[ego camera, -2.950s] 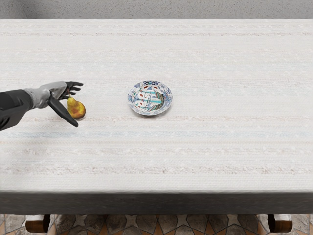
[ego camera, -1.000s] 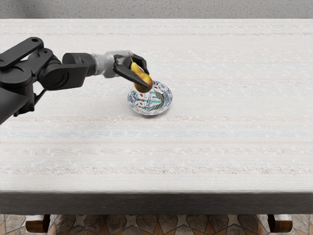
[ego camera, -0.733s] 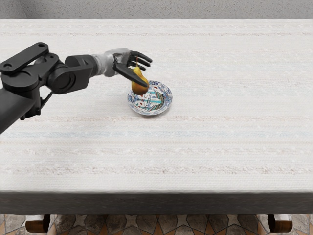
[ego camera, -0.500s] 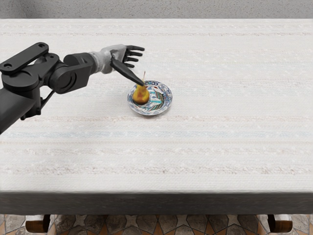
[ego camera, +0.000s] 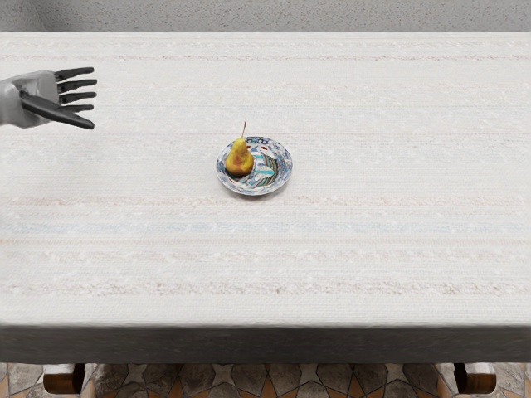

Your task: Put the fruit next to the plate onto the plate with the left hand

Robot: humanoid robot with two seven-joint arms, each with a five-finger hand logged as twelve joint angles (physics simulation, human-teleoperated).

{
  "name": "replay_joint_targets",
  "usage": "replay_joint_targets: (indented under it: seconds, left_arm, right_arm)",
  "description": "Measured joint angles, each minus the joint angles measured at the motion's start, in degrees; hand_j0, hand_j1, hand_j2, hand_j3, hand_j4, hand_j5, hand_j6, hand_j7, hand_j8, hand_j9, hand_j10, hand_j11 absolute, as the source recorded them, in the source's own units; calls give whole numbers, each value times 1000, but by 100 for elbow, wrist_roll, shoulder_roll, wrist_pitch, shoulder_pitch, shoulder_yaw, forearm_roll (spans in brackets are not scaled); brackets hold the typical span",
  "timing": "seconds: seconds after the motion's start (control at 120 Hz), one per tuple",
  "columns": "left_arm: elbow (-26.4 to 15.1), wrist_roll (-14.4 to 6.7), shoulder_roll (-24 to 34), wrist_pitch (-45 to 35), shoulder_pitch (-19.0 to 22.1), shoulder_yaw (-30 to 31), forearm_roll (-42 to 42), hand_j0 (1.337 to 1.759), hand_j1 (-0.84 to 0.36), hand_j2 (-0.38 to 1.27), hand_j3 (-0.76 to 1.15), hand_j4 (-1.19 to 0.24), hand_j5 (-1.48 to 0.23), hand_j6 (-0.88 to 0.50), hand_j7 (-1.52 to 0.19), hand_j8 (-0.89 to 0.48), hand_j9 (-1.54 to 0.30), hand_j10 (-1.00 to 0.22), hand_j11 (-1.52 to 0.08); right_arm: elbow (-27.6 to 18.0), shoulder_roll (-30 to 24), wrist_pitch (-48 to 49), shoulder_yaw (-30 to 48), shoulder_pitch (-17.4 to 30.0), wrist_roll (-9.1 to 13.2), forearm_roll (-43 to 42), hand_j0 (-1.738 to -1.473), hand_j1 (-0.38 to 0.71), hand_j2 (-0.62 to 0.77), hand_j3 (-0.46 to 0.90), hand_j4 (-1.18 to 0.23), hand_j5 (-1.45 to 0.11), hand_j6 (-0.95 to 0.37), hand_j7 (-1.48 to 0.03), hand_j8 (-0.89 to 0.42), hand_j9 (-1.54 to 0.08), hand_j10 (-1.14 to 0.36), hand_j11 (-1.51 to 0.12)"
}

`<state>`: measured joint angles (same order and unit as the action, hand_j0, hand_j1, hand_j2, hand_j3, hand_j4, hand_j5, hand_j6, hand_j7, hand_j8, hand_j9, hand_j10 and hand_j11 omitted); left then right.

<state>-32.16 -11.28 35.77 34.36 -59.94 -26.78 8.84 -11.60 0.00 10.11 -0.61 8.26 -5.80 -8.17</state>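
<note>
- Pear: on the plate, over its left half, standing upright on its broad base.
- Narrow neck up; thin dark stem rises from the top and leans a little to the right.
- Skin yellow at the neck, deepening to orange-brown russet on the belly, with a darker patch low on the body.
- Only the plate is in contact with it.
- Plate: small, round, shallow. Pale ground, blue patterned rim, teal and red motifs inside. The fruit covers part of the pattern on the left.
- It lies a little left of the middle of the table.
- Table: covered edge to edge in an off-white cloth with faint stripes running across; dark front edge below.
- Left hand: at the picture's left edge, over the far-left part of the cloth, well apart from plate and fruit.
- Grey palm, black fingers straight, fanned apart and pointing right; thumb stretched out beneath them. It grasps nothing.
- Its height above the cloth cannot be told.
- Patterned floor tiles show beneath the table's front edge.
</note>
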Motion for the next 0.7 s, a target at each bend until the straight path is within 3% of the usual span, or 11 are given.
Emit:
replay_joint_targets:
  seconds: [0.7]
  left_arm:
    - [0,-6,0,65,0,1,-77,1658,339,3,0,-8,-11,-8,-11,-8,-11,-8,-11]
  right_arm:
    - [0,0,0,0,0,0,0,-1658,-339,-2,0,-8,-10,-8,-10,-8,-10,-8,-10]
